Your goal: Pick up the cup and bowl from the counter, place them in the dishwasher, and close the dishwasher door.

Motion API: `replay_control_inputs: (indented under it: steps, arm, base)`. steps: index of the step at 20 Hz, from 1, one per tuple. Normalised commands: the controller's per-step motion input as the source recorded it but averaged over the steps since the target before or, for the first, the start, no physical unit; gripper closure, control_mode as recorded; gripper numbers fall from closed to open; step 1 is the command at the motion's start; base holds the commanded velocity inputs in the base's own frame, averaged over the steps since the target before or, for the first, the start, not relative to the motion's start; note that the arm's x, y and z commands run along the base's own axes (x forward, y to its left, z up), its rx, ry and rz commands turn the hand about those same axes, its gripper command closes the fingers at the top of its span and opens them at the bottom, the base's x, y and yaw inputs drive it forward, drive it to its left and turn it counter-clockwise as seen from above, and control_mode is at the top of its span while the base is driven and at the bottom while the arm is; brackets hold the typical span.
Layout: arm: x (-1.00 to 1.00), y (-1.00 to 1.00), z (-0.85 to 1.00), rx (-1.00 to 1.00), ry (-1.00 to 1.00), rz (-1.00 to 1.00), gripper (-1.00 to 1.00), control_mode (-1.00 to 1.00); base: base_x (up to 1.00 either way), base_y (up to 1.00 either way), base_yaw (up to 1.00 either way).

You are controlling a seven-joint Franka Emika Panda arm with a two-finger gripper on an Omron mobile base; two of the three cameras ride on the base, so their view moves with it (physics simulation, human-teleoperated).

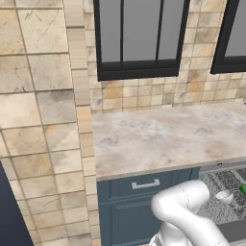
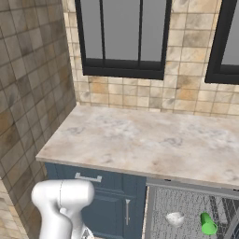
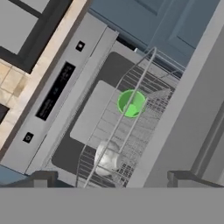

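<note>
The green cup (image 3: 131,103) lies in the dishwasher's wire rack (image 3: 144,87), its mouth facing the hand camera. The pale bowl (image 3: 108,158) sits in the same rack, closer to my fingers. My gripper (image 3: 113,179) hovers above them, open, its fingertips (image 3: 43,178) wide apart with nothing between. The dishwasher door (image 3: 52,94) hangs open and flat, its control strip showing. From the base, the bowl (image 2: 175,218) and cup (image 2: 208,224) show in the rack below the counter (image 2: 149,140). The bowl (image 1: 224,195) and cup (image 1: 243,189) also appear at the right of the left base view.
Dark blue cabinets with a silver drawer handle (image 2: 88,178) stand left of the dishwasher. A tan tiled wall (image 1: 38,120) juts out at the counter's left end. Dark-framed windows (image 2: 121,37) sit above the counter. My white arm (image 1: 187,211) bends low before the cabinets.
</note>
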Motion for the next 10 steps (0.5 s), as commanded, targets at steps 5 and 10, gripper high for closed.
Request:
replay_control_inputs:
  steps: [5, 10]
  arm:
    - [0.02, -0.33, -0.61, 0.0, -0.06, 0.0, -1.0, -1.0]
    - [0.0, -0.49, -0.53, 0.0, -0.1, 0.0, -1.0, -1.0]
  base:
    - [0.0, 0.0, 0.0]
    - [0.0, 0.0, 0.0]
